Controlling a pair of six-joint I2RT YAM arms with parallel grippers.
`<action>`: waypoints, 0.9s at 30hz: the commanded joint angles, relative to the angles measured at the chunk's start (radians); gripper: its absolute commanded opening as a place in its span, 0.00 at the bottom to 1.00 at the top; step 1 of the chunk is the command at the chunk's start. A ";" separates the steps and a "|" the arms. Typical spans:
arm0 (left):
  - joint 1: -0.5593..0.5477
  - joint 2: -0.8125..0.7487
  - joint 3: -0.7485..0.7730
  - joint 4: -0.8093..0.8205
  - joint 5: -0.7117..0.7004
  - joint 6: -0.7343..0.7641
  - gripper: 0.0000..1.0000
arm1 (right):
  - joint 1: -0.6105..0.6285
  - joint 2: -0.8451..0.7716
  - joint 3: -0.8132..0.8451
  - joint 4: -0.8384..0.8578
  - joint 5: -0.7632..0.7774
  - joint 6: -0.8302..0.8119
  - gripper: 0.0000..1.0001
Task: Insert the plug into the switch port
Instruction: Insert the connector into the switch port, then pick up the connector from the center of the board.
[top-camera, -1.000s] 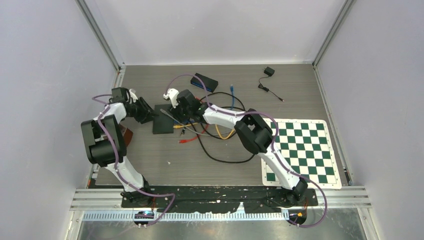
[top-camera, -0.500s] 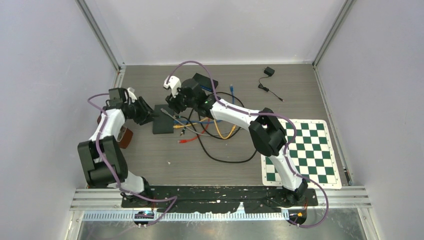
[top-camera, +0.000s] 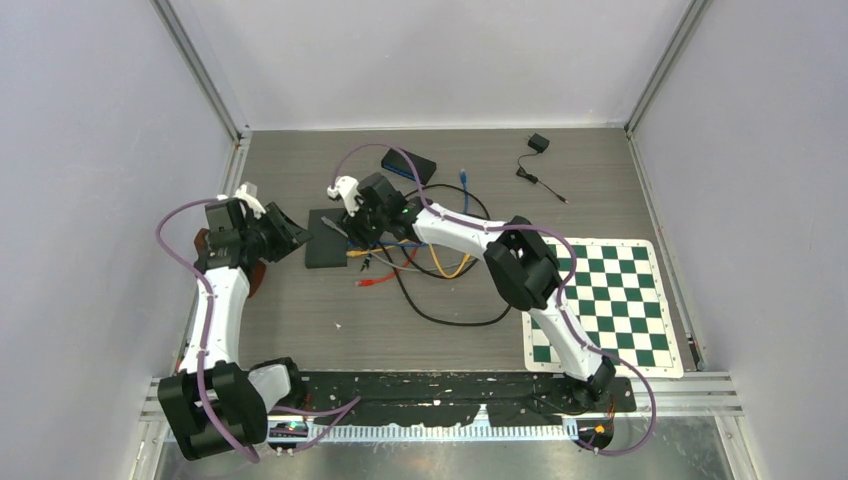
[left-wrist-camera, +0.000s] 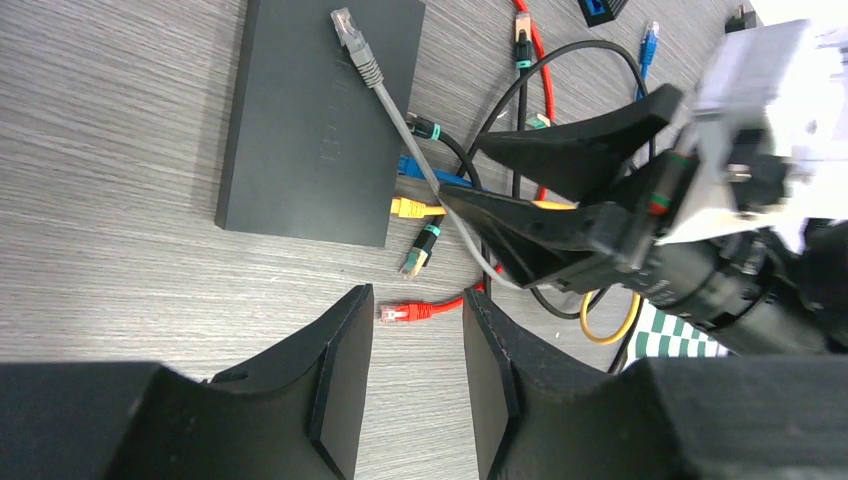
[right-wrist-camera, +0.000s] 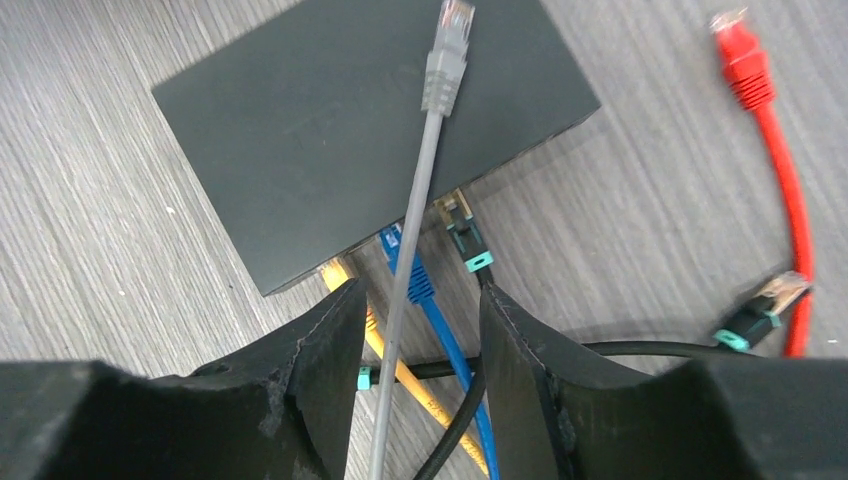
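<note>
The right gripper (right-wrist-camera: 420, 300) stands open with the grey cable (right-wrist-camera: 420, 185) passing unpinched between its fingers; the left gripper (left-wrist-camera: 418, 305) is partly open and empty.

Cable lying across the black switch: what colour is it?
Grey. The cable and its clear plug show best in the right wrist view.

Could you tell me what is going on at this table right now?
The robot is working on plugging a gray cable into the black switch. The right fingers stand apart around the gray cable, whose plug lies over the switch's top, not in any port. The left fingers are open and empty, beside the switch. A yellow cable and a blue cable already sit in its ports.
</note>
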 joint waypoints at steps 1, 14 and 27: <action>0.002 -0.014 0.012 0.016 0.039 0.028 0.41 | 0.013 0.019 0.060 -0.035 0.017 -0.013 0.52; 0.002 0.015 -0.003 0.071 0.128 0.001 0.42 | 0.013 0.027 0.042 -0.016 0.025 -0.044 0.13; 0.002 0.019 0.061 0.037 0.195 0.069 0.51 | -0.036 -0.281 -0.226 0.207 -0.292 0.096 0.05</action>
